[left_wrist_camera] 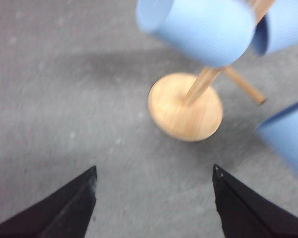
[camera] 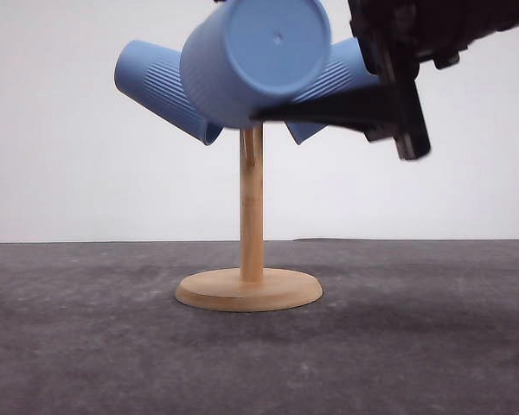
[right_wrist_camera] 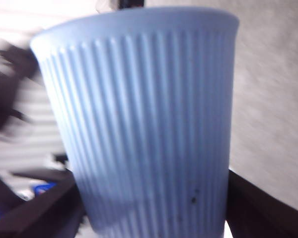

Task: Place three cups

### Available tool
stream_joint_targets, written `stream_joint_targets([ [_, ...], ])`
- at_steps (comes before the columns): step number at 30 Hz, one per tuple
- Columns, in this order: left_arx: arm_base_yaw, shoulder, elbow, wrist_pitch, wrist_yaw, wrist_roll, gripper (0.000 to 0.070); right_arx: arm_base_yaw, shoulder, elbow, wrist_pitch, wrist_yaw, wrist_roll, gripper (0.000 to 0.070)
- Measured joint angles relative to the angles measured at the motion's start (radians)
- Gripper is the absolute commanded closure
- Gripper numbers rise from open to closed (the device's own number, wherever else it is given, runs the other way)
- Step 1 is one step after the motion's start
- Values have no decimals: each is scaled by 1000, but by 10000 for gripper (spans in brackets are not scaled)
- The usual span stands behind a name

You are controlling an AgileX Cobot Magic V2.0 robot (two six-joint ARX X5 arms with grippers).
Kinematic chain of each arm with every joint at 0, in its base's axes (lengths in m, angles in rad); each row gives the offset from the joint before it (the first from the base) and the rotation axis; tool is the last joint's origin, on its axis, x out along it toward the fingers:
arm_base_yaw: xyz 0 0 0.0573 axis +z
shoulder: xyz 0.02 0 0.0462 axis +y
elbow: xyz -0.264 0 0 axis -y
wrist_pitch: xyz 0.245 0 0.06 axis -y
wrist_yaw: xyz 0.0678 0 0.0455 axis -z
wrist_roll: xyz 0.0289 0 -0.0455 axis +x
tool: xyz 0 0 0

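Three light-blue ribbed cups sit tilted around the top of a wooden stand (camera: pixel 251 207). One cup (camera: pixel 160 86) points up to the left. The middle cup (camera: pixel 255 60) turns its flat bottom to the front view. The third cup (camera: pixel 337 78) points right, partly hidden by my right gripper (camera: pixel 346 108). In the right wrist view the middle cup (right_wrist_camera: pixel 149 124) sits between my right fingers (right_wrist_camera: pixel 258 198), touching both. My left gripper (left_wrist_camera: pixel 154 208) hangs open above the table, short of the stand's base (left_wrist_camera: pixel 186 106), with the cups (left_wrist_camera: pixel 198 27) higher up.
The stand's round wooden base (camera: pixel 249 290) rests on a dark grey table (camera: pixel 86 346) before a white wall. A bare wooden peg (left_wrist_camera: pixel 243 84) juts from the post. The right arm's black body (camera: pixel 432 26) crosses the upper right.
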Motion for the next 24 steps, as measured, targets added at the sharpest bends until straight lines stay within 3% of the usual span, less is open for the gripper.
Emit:
stream_joint_targets([
  [6,27,-99,-110,17,0,-9,258,2,-1,0,16,-19,149,250],
  [12,47,-145,-130,30,0,-15,259,6,-42,-17,-25,-38,180,250],
  [18,63,-146,-130,31,0,-15,259,10,-275,-222,-86,41,191,250],
  [24,63,-146,-130,41,0,-15,259,10,-515,-353,-68,88,352,250],
])
